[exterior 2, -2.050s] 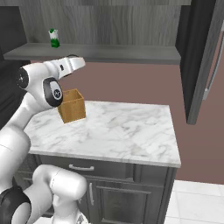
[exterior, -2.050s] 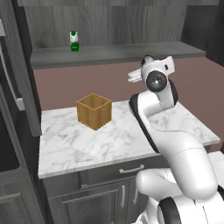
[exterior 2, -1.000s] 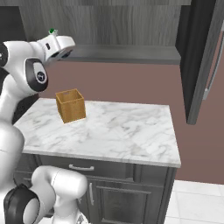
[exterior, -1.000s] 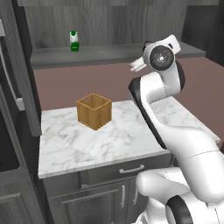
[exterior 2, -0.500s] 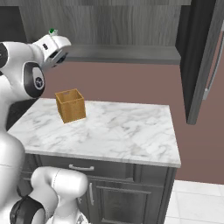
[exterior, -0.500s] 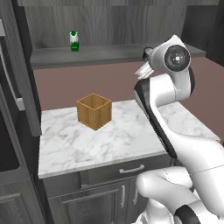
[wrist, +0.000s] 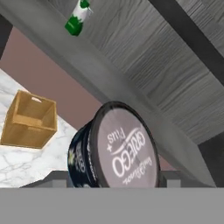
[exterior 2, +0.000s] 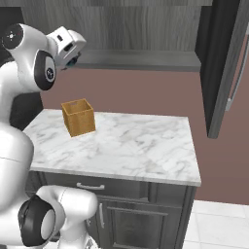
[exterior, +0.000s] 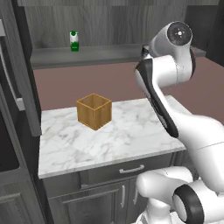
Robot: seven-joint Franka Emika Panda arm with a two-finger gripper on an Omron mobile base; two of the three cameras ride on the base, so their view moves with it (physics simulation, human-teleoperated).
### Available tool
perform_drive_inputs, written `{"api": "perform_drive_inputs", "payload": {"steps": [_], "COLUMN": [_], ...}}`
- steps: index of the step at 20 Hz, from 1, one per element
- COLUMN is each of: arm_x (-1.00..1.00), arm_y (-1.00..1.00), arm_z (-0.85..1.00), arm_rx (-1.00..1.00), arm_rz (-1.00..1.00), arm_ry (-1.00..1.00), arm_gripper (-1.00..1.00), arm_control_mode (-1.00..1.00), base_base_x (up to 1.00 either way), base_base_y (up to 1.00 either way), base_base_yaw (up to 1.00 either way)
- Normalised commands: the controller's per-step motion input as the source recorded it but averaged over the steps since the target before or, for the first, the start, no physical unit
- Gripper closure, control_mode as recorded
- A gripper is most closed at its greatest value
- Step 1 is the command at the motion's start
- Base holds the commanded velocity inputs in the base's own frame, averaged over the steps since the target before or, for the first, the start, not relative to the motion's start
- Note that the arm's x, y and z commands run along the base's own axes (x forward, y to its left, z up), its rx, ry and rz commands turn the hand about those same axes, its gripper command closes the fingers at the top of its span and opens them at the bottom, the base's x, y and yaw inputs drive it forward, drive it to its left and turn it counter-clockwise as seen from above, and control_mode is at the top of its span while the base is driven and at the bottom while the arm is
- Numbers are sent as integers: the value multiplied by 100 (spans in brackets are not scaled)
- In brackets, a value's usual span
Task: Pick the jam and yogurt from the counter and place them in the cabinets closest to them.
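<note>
The pincer (exterior 2: 73,54) is raised to shelf height with a dark yogurt tub (wrist: 114,148) lying across its jaws, lid toward the camera; the jaws stand fairly wide and look closed on the tub's sides, though the fingertips themselves are hidden behind it. The step in hand appears to be carrying the yogurt to the cabinets: the flat grey shelf (wrist: 109,92) runs just beyond the tub, with a green-and-white bottle (wrist: 78,17) standing on it well off to one side of the pincer. Below the pincer, the desk (exterior: 109,140) bears a wooden box (exterior: 93,111). Next, I judge, the pincer must reach forward over the shelf edge, lower the tub, and only then release it
</note>
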Motion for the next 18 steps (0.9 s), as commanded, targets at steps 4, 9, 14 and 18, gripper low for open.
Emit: {"api": "perform_drive_inputs", "payload": {"steps": [4, 9, 14, 18], "arm_x": [2, 1, 18, 15], "arm_y": [-6, 0, 7, 5], "arm_z": [12, 0, 0, -12], "arm_rx": [0, 0, -3, -8], "arm_rz": [0, 0, -6, -6], "arm_ry": [3, 0, -6, -9], "arm_gripper": [100, 100, 100, 100], "arm_control_mode": [-100, -100, -100, -100], "base_base_x": [0, 0, 0, 0], "base_base_y": [0, 0, 0, 0], "base_base_yaw": [0, 0, 0, 0]}}
